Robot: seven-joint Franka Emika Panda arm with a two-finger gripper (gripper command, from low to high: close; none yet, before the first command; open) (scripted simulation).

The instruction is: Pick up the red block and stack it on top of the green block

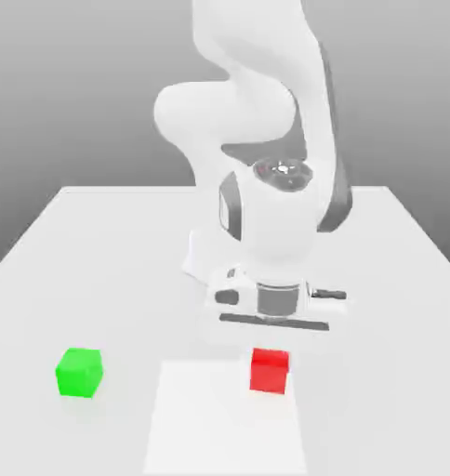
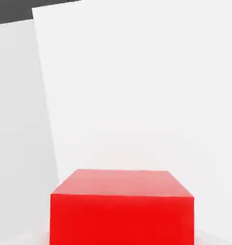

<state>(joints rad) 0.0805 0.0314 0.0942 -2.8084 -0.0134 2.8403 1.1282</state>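
While the green block (image 1: 79,373) sits at the exterior view's near left, the gripper (image 1: 270,366) is closed narrowly on the red block (image 1: 269,375), near and right of centre.

The red block (image 1: 269,371) is a plain, saturated red, its top face paler and pinkish in the hand view. The green block (image 1: 79,373) is a vivid, solid green — no pattern on either. The robot arm (image 1: 275,218) is white with dark grey patches, and a black stripe crosses its white hand (image 1: 273,307). The tabletop (image 1: 154,279) is pale grey, bearing a whiter rectangle (image 1: 226,428) — plain too — before a grey gradient backdrop (image 1: 71,93).
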